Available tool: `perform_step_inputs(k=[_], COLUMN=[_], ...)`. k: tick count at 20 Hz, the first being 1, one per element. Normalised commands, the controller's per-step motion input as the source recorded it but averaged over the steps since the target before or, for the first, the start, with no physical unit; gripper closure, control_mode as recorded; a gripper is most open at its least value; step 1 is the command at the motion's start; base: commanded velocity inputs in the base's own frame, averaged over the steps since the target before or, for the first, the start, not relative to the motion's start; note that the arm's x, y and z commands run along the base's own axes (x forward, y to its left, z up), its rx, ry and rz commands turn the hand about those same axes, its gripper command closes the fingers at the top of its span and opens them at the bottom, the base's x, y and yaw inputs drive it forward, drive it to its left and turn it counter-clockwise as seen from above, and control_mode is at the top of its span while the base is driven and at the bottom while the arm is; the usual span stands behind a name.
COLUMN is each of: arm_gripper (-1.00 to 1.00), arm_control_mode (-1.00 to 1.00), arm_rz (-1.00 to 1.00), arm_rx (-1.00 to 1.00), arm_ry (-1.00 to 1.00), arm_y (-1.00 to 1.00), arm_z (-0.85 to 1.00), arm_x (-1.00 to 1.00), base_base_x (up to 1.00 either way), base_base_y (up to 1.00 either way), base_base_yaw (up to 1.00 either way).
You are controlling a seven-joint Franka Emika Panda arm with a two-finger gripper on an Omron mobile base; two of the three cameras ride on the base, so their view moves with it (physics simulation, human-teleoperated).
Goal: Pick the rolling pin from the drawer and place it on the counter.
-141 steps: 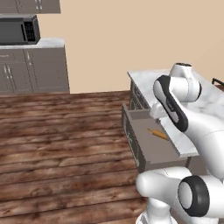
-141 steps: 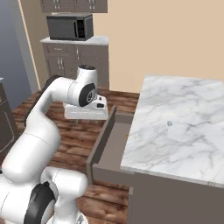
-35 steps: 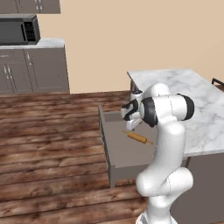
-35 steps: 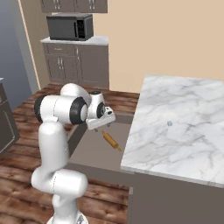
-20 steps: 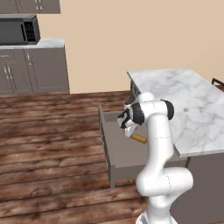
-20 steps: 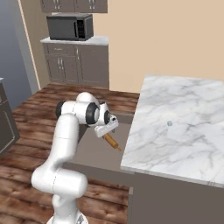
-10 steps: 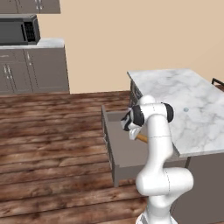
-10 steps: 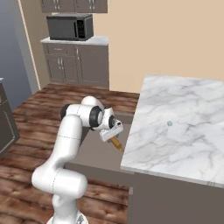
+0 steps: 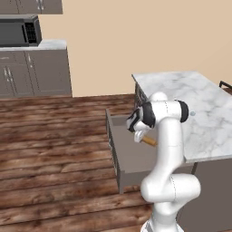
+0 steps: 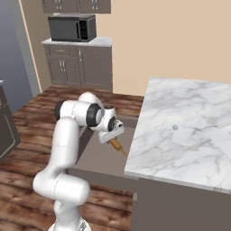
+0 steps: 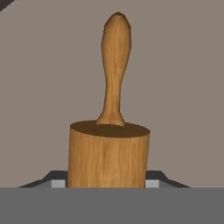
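Observation:
The rolling pin [image 11: 109, 153], orange-tan wood, is held just above the floor of the open drawer [image 9: 129, 156] next to the marble counter [image 9: 204, 108]. My gripper [image 11: 107, 183] reaches down into the drawer and its fingertips [image 11: 57, 183] press against both sides of the pin's thick barrel, with one slim handle pointing away from the hand. From the left base view the gripper [image 9: 138, 135] covers one end of the rolling pin [image 9: 149, 142]. In the right base view the gripper [image 10: 111, 137] sits over the rolling pin [image 10: 118, 146] inside the drawer [image 10: 97, 158], beside the counter [image 10: 180, 135].
A microwave [image 9: 18, 31] stands on the grey cabinet run [image 9: 34, 72] against the far wall. Wood flooring [image 9: 54, 149] spreads in front of the drawer. A small pale dot [image 10: 175, 127] lies on the marble. The counter's edge overhangs the drawer's right side.
The hand has risen slightly in the drawer, and the jaws have closed from wide open onto the rolling pin's barrel. The pin has moved up slightly with the hand.

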Motion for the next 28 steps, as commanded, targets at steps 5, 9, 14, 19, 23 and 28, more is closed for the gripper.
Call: perform_step_inputs(k=[5,9,14,19,23,28], arm_gripper=[1.0,1.0,1.0,1.0,1.0,1.0], arm_control_mode=[-1.0,-1.0,-1.0,-1.0,-1.0,-1.0], arm_rz=[-0.13,-0.18,-0.2,-0.02,-0.02,-0.14], arm_rx=[0.3,0.23,0.06,0.0,-0.03,-0.04], arm_ry=[-0.34,-0.29,-0.05,0.2,0.25,0.19], arm_y=[0.0,0.2,0.44,-0.02,-0.39,-0.55], arm_z=[1.0,1.0,1.0,1.0,1.0,1.0], arm_x=[-0.22,-0.11,0.0,0.1,0.06,0.06], base_base_x=[0.0,0.0,0.0,0.0,0.0,0.0], base_base_y=[0.0,0.0,0.0,0.0,0.0,0.0], base_base_yaw=[0.0,0.0,0.0,0.0,0.0,0.0])
